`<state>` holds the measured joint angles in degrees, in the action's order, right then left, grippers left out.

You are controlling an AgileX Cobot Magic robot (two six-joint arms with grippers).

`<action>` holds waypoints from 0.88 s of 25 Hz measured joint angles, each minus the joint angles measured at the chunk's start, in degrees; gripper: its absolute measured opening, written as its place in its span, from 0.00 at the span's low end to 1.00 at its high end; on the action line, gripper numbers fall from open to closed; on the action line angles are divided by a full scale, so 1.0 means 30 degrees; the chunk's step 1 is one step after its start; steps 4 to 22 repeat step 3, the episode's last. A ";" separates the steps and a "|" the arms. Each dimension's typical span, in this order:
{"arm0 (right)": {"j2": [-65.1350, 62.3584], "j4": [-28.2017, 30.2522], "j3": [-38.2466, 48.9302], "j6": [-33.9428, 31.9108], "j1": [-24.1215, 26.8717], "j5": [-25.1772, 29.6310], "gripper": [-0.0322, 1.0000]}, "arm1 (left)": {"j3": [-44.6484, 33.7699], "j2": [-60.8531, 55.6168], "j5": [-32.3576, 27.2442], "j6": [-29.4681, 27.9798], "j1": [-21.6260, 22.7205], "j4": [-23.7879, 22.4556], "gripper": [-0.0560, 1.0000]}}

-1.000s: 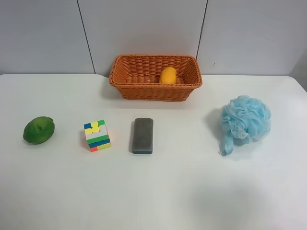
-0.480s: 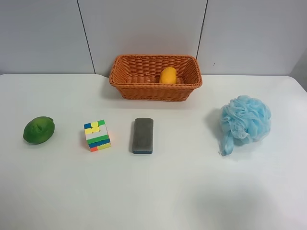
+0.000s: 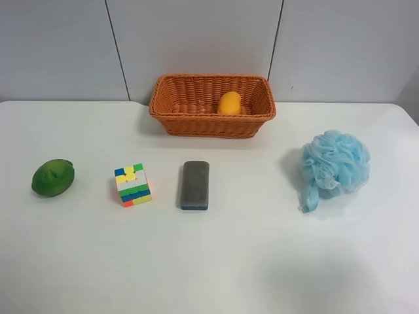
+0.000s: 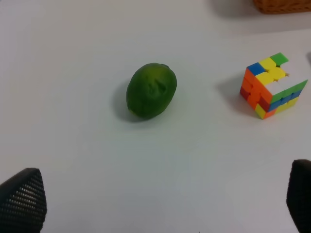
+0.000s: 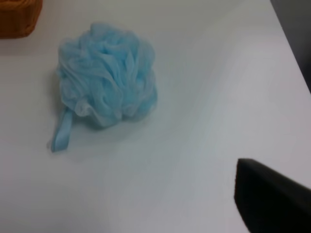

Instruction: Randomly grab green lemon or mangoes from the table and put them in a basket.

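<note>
- Lying across mid-table (image 3: 216, 261), left to right: green lemon (image 3: 53, 177) well toward the exterior high view's left edge, puzzle cube (image 3: 133, 184) beside it, grey eraser block (image 3: 195, 185) at centre, blue bath pouf (image 3: 334, 165) toward the right.
- Spreading bare and white in front of this row, along the whole near edge.
- Showing in the left wrist view: left gripper (image 4: 160, 201) hovering short of the lemon (image 4: 151, 90), fingertips (image 4: 22, 200) set wide apart at opposite corners, holding nothing; cube (image 4: 272, 85) apart from the fruit.
- Showing in the right wrist view: only one dark finger of the right gripper (image 5: 272, 201), near the pouf (image 5: 107, 75); gripper spread open.
- Sitting farthest back, against the wall: wicker basket (image 3: 171, 111), holding the mango (image 3: 230, 103) toward its right half.
</note>
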<state>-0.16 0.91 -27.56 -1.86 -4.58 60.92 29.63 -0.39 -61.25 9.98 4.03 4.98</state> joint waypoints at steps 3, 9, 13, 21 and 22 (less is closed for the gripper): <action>0.0000 0.0000 0.0000 0.0000 0.0000 0.0000 0.99 | 0.0000 0.0000 0.0000 0.0000 0.0000 0.0000 0.99; 0.0000 0.0000 0.0000 0.0000 0.0000 0.0000 0.99 | 0.0000 0.0000 0.0000 0.0000 0.0000 0.0000 0.99; 0.0000 0.0000 0.0000 0.0000 0.0000 0.0000 0.99 | 0.0000 0.0000 0.0000 0.0000 0.0000 0.0000 0.99; 0.0000 0.0000 0.0000 0.0000 0.0000 0.0000 0.99 | 0.0000 0.0000 0.0000 0.0000 0.0000 0.0000 0.99; 0.0000 0.0000 0.0000 0.0000 0.0000 0.0000 0.99 | 0.0000 0.0000 0.0000 0.0000 0.0000 0.0000 0.99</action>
